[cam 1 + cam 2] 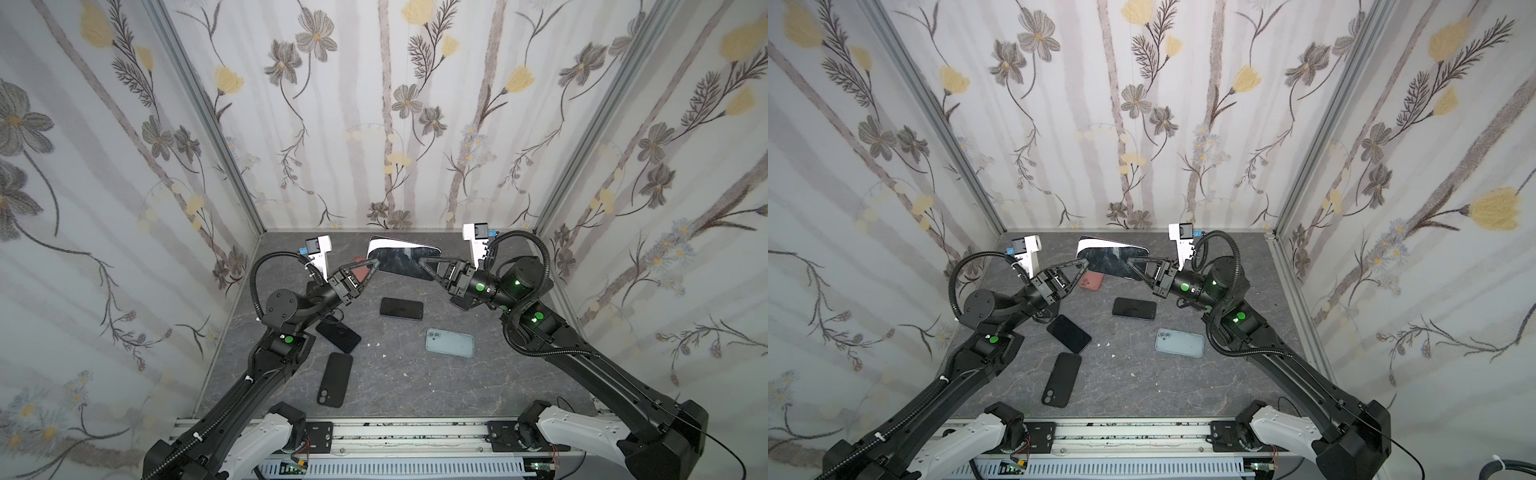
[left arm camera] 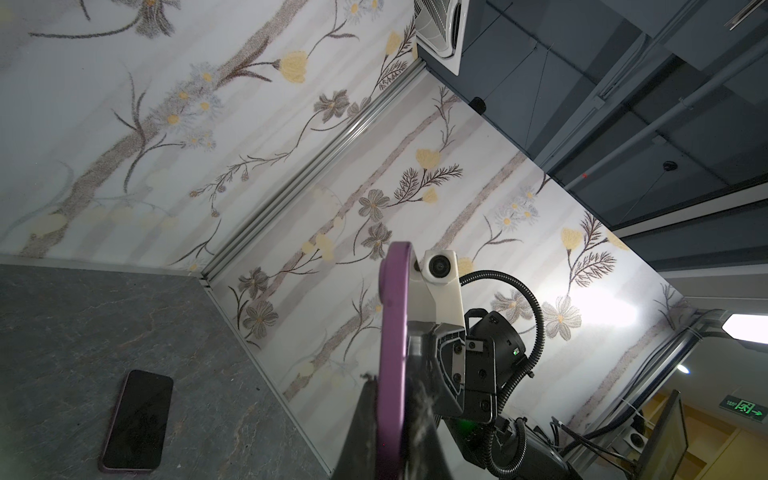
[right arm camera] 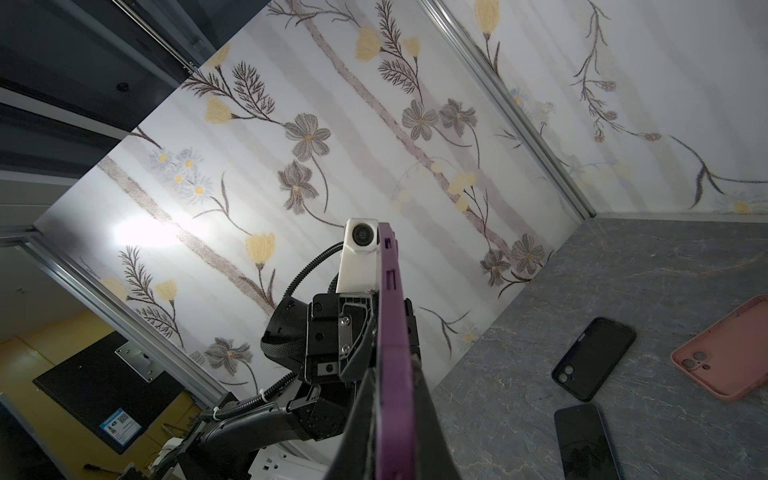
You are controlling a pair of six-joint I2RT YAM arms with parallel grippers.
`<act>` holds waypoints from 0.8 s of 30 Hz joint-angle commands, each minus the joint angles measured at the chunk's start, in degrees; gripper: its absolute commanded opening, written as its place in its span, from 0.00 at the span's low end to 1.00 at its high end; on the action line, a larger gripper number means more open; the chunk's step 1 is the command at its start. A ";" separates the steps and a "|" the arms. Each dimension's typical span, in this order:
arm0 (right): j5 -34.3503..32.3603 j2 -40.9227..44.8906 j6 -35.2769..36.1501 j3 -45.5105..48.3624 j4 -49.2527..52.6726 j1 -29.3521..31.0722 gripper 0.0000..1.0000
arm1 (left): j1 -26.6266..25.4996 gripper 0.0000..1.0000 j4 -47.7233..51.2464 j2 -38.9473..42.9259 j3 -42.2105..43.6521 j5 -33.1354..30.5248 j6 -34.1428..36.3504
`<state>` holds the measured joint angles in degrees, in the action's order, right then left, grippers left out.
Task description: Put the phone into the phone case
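A purple phone case (image 1: 399, 259) (image 1: 1111, 259) hangs in the air near the back wall, lying lengthwise between the two arms. A phone's glossy dark screen fills its upward face and mirrors the wall. My left gripper (image 1: 376, 262) (image 1: 1086, 262) is shut on its left end. My right gripper (image 1: 422, 262) (image 1: 1129, 261) is shut on its right end. In the left wrist view the case's purple edge (image 2: 392, 332) runs between the left gripper's (image 2: 392, 386) fingers. In the right wrist view the purple edge (image 3: 392, 324), with its button cut-outs, is pinched in the right gripper (image 3: 392, 374).
On the grey marble table (image 1: 415, 386) lie a pink case (image 1: 1091, 281) (image 3: 723, 349), a dark phone (image 1: 401, 308) (image 2: 139, 432), a blue-grey case (image 1: 450, 343), a black phone (image 1: 338, 334) and a black case (image 1: 334, 380) (image 3: 593, 357). Flowered walls (image 1: 374, 124) close three sides.
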<state>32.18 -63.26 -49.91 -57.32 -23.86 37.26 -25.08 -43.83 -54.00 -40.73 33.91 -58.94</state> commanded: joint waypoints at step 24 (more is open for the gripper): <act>-15.40 15.40 1.41 9.15 17.10 -5.78 0.00 | 0.34 0.61 18.34 1.49 -2.94 -15.31 13.35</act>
<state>20.08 -49.76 -48.93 -49.23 -8.27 32.03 -24.71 -29.43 -52.42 -42.76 20.45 -48.84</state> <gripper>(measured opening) 0.084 0.611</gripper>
